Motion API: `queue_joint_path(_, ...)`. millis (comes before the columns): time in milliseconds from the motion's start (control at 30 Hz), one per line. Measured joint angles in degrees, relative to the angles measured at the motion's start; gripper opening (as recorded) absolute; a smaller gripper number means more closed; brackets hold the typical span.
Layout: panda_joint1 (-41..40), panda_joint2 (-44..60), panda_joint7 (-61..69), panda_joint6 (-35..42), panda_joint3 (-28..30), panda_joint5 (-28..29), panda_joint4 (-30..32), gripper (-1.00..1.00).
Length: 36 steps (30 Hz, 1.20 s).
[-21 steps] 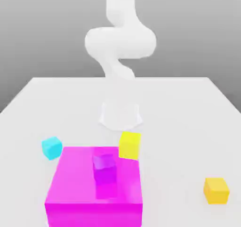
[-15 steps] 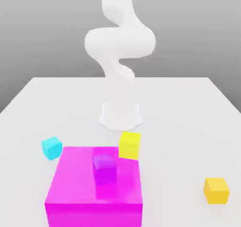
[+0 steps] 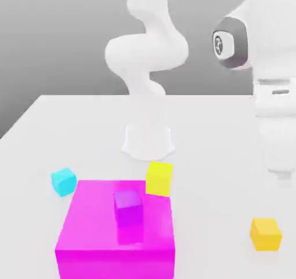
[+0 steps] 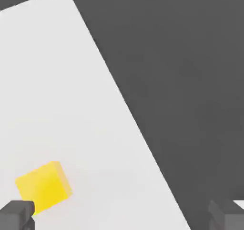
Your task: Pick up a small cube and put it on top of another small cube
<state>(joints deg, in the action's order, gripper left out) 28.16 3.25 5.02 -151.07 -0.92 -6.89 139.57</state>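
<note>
while my arm hangs high over the exterior view's right side of the white table [image 3: 231, 133], the small plain orange-yellow cube [image 3: 266, 234] sits alone near the table's front corner on that same side, nothing touching it. in the hand view i see the same cube [image 4: 44, 187] on the table, just beside one dark fingertip [image 4: 16, 214], with the other fingertip far across the picture. so my gripper [image 4: 121, 217] stands wide and holds nothing.

the small plain cyan cube [image 3: 63, 181] rests on the table well apart from the orange one, on the exterior view's left, just beside the big magenta block [image 3: 115, 231]. a small magenta cube [image 3: 128, 205] sits on top of that block, and a brighter lemon-yellow cube [image 3: 159, 178] stands at the block's far corner.

what worries me from here, as a judgement: the orange cube is not between my fingers, it lies off to one side, so if i go straight down one finger may land on it or knock it toward the table edge, which is close. i should centre over it first. the cube also looks turned against the line of my fingers, so a corner grip could twist it loose. later, carrying it across, the tall magenta block and the lemon cube stand in the path, and a low carry could clip them. the lemon cube is easy to mistake for mine. the cyan top is small, so an off-centre release would tip the load off.
</note>
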Motion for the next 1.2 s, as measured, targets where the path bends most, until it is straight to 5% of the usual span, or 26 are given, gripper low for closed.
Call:
queue_joint_path(333,3.84,20.24,4.87,-12.22,-0.19,8.54,0.17,0.00)
queue_joint_path(367,3.89,21.44,4.85,-13.16,-0.14,8.58,-0.05,-1.00)
queue_joint_path(600,3.88,21.27,4.79,-12.91,-0.16,8.69,-0.02,-1.00)
queue_joint_path(800,3.07,11.26,6.70,-5.51,-1.28,7.93,0.64,-1.00)
queue_joint_path(1200,-21.84,-6.38,46.18,-0.07,11.82,14.95,10.13,-1.00)
